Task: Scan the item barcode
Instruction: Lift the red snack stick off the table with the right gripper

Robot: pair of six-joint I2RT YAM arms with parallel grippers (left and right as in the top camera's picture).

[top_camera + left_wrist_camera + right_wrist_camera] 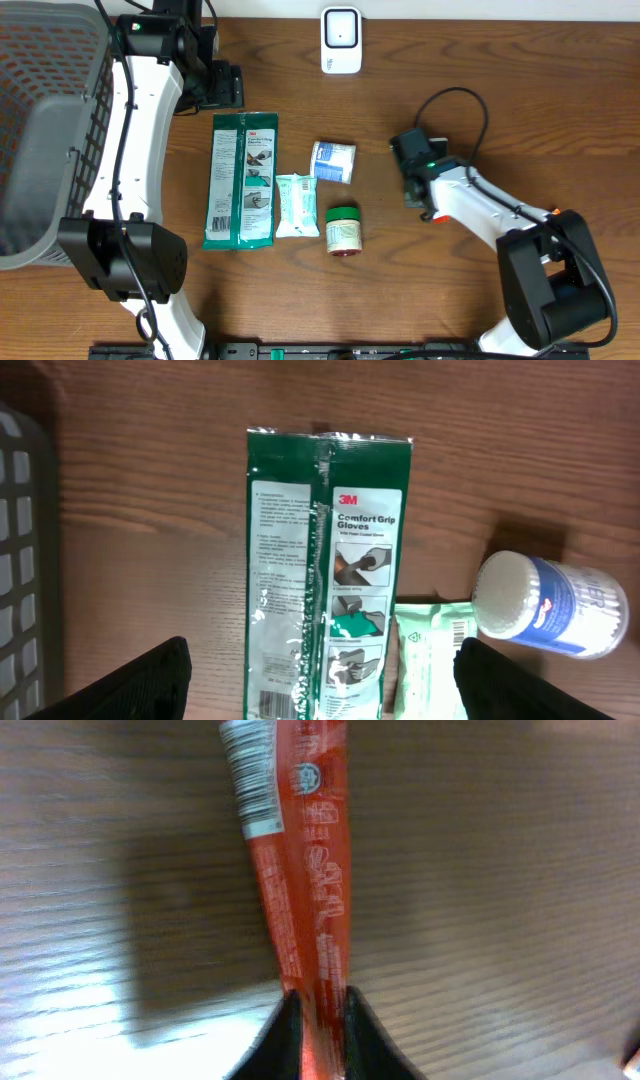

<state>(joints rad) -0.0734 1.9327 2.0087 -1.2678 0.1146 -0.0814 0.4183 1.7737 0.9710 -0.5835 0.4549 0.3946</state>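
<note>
In the right wrist view a thin red packet (300, 850) stands edge-on above the wooden table, with a white barcode label (250, 775) near its far end. My right gripper (322, 1020) is shut on the packet's near end. Seen from overhead, that gripper (410, 165) sits right of the middle, and the packet is hidden under it. A white scanner (341, 40) stands at the table's back edge. My left gripper (225, 85) is open and holds nothing. It hangs over the top end of a green gloves pack (325, 580).
In a row lie the gloves pack (240, 180), a pale green wipes packet (296, 205), a blue-and-white swab tub (333, 162) and a green-lidded jar (343, 230). A grey plastic basket (40, 130) fills the left side.
</note>
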